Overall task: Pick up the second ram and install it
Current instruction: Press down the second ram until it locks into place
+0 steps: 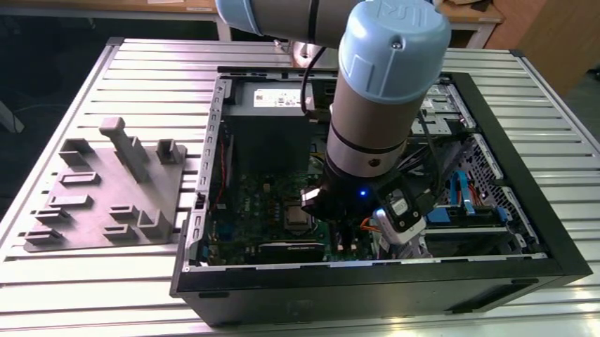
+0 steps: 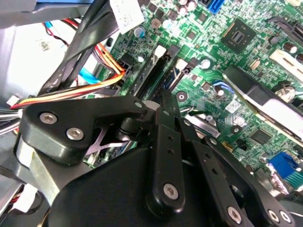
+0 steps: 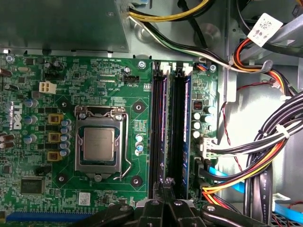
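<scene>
Second ram [image 3: 165,142]: seated on edge in the motherboard's memory slots [image 3: 177,137], beside the processor socket [image 3: 98,146].
Gripper [image 3: 165,182]: my fingers are closed together at the slot's near end, on the ram's edge.
Risk: I judge uneven pressing could leave one end unlatched.
Surroundings: bundled power cables [image 3: 265,156] crowd just beside; grey fixture [image 1: 108,189] on the worktop [image 1: 150,84].

Green motherboard [image 3: 94,85], black tool [image 3: 164,187], grey fixture [image 1: 103,196]

computer case [image 1: 525,232] on table [image 1: 150,63] | fixture plate [image 1: 103,196] beside it — exterior view's left | motherboard [image 1: 253,203] inside case
</scene>
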Robot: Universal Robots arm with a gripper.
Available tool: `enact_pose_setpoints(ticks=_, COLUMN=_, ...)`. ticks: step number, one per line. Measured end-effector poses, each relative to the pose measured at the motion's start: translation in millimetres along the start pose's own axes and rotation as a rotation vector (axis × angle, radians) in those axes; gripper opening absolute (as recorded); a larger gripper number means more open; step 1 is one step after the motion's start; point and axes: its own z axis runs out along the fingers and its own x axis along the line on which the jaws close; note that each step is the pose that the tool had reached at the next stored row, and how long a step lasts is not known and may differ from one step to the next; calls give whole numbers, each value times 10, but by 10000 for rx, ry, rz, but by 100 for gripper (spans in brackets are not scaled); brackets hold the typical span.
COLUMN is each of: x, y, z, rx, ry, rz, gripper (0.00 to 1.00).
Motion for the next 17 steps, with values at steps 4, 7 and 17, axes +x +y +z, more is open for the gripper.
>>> enact_pose_setpoints(ticks=4, x=-2, y=0, z=-93, rx=20, ry=5, rz=0, gripper=10)
enact_pose_setpoints(ticks=7, x=-3, y=1, z=-170, rx=23, ry=5, rz=0, gripper=10)
enact_pose_setpoints(ticks=17, x=-5, y=16, z=-245, rx=38, ry=6, rz=0, gripper=10)
